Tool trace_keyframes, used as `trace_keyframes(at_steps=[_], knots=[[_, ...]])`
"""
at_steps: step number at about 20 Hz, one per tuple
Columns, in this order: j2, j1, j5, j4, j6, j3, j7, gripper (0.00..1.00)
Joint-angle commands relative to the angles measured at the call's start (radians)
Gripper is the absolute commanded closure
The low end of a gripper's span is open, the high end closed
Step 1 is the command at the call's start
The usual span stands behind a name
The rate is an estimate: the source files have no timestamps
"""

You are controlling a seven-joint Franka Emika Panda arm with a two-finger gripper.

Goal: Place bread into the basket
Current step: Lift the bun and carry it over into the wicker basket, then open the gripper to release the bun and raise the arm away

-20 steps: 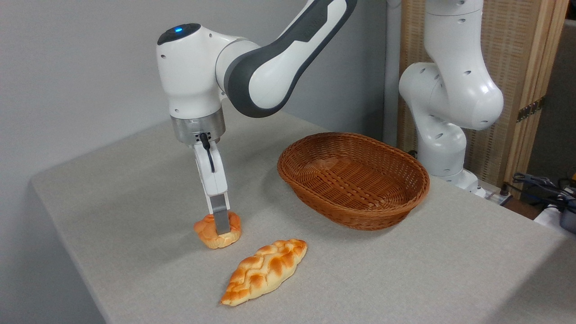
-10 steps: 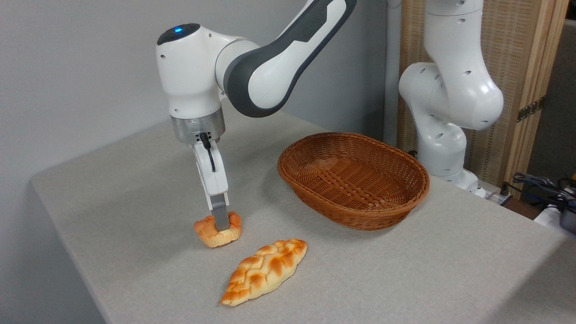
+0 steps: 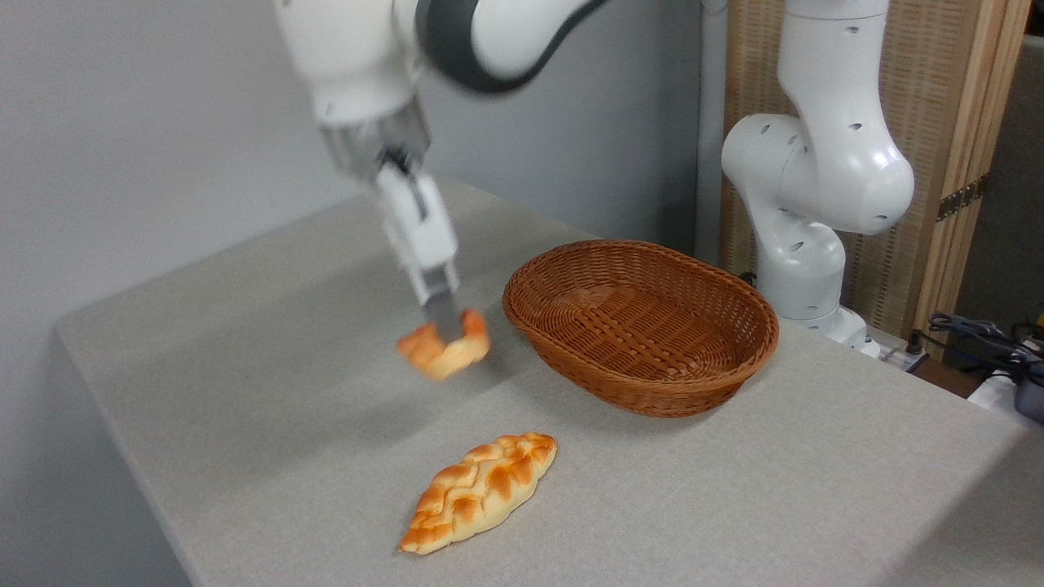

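The tool [image 3: 447, 330] pinches the bread [image 3: 444, 349] clear above the table [image 3: 245, 456], just left of the basket [image 3: 644, 391], and a narrow grip on the blurred, swinging bun could let it slip short of the rim.

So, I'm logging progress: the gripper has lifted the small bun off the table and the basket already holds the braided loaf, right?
Not quite. The camera view shows the gripper holding the small bun above the table, but the basket is empty; the braided loaf lies on the table in front of it.
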Motion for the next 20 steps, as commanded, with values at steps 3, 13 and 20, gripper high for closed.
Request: trace_keyframes(at_steps=[3,13,20], knots=[[-0.196,-0.022,0.012,-0.128,-0.231,-0.001,0.144,1.00],[-0.323,-0.218,0.002,-0.458,-0.107,0.012,0.134,0.00],[-0.301,-0.207,-0.080,-0.454,-0.109,0.019,0.074,0.00]])
